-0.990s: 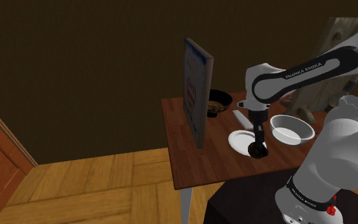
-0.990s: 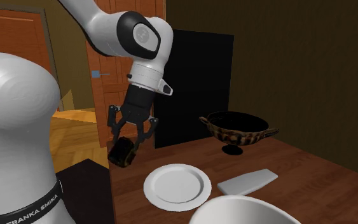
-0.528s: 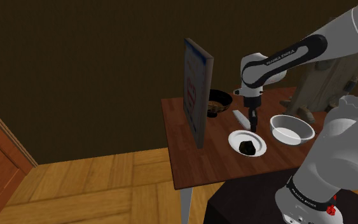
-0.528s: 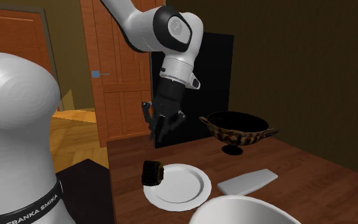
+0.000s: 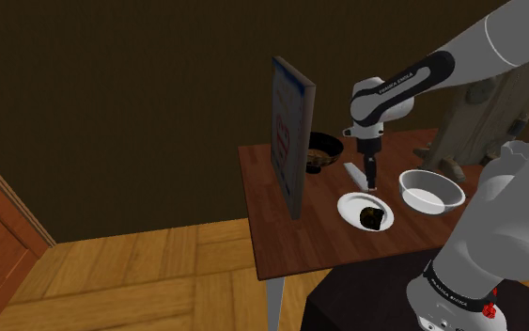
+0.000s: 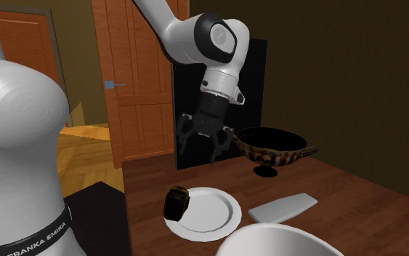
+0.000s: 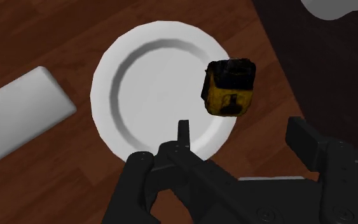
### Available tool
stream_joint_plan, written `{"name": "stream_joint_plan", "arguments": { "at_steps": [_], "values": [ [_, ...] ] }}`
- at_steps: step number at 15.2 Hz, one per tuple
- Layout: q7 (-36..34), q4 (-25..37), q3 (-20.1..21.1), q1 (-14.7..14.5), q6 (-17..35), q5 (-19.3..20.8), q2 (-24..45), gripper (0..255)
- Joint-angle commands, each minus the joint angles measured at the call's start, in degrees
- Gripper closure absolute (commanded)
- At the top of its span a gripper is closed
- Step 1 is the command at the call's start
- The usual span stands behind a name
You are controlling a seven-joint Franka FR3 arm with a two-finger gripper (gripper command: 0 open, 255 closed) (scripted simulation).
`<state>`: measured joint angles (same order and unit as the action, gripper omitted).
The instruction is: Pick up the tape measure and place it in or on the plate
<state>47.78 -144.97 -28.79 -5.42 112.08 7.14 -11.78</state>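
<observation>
A black and yellow tape measure [image 7: 229, 86] rests on the rim of the white plate [image 7: 152, 83], partly overhanging the edge nearest the stand. In the second exterior view the tape measure [image 6: 176, 204] stands on the plate's [image 6: 216, 212] left rim. My gripper [image 6: 199, 151] hangs open above the table, well clear of both, with nothing between its fingers. The shoulder view shows the gripper [image 5: 371, 179] over the plate's [image 5: 351, 203] far edge and the tape measure [image 5: 372, 217] below it. In the wrist view the gripper [image 7: 244, 137] looks down on the plate.
A flat white slab [image 6: 282, 208] lies beside the plate. Behind it stands a dark footed bowl [image 6: 272, 145]. A white bowl [image 5: 431, 190] sits near the stand. A tall upright board [image 5: 293, 132] stands at the table's edge on the shoulder view's left.
The tape measure left the gripper and came to rest on the plate's rim. The gripper rose and moved toward the dark bowl, its fingers closing and then spreading again.
</observation>
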Motion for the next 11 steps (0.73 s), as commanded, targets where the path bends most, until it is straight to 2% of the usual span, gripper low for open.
{"name": "stream_joint_plan", "arguments": {
  "at_steps": [1, 5, 11],
  "values": [
    [-0.94, -3.11, 0.13, -0.07, 3.76, 0.21, 0.46, 0],
    [-2.5, -9.54, 0.18, -0.39, 12.94, 0.21, 3.11, 0],
    [-1.63, -12.6, -0.18, -0.73, 19.48, -1.03, 6.83, 0]
  ]
}}
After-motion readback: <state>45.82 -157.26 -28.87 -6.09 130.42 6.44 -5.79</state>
